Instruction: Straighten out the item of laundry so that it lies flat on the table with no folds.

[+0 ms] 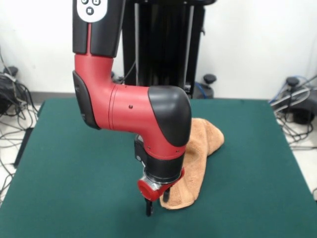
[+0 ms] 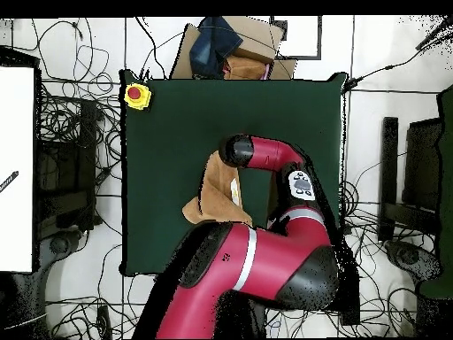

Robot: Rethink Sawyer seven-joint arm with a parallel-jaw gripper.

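One peach-orange terry-cloth towel (image 1: pixel 198 158) lies folded on the dark green felt table (image 1: pixel 74 168); the open hand (image 1: pixel 155 202) is at its near corner, probably to pull it flat.

In the front view the towel (image 1: pixel 198 163) lies on the table (image 1: pixel 74 173), right of the middle, running from behind the arm's elbow toward the near edge. The end effector (image 1: pixel 154 202) hangs at the towel's near left corner, seemingly touching its edge. In the overhead view a button box (image 2: pixel 137 96) sits at the table's upper left corner, well apart from the towel.
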